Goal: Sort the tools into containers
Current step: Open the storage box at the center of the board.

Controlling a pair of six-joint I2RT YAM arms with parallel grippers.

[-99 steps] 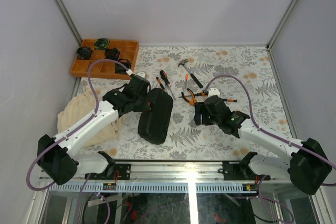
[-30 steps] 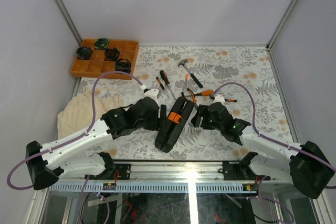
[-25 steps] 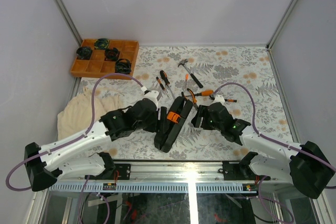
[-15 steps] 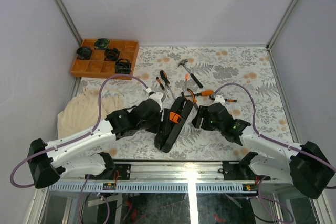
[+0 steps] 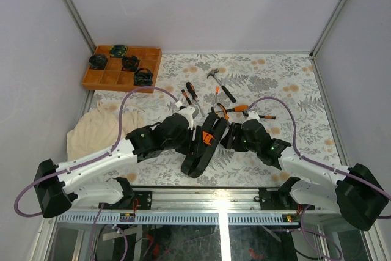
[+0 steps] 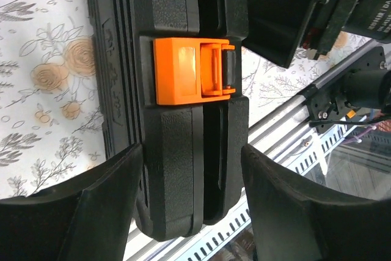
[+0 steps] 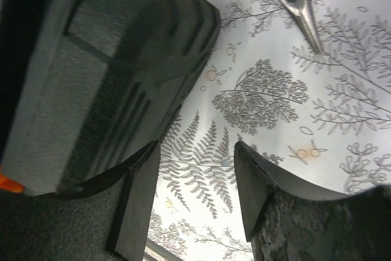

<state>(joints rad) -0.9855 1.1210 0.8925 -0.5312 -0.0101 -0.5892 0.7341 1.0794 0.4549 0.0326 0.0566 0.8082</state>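
In approx. 3 s we tipped the case [image 5: 204,142] from flat onto its edge, latch [image 6: 183,68] up, mid-counter [image 5: 275,77]: left fingers [image 6: 91,218] seem to clamp it, right fingers [image 7: 256,194] half-open & empty beside it, so opening is next, tools [image 5: 223,88] still outside.

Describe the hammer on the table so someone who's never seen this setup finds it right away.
On the floral table, look beyond the black tool case standing on edge near the middle. Among the loose tools there, the hammer lies farthest back; unlike the screwdrivers to its left and the pliers nearer, it has a steel head.
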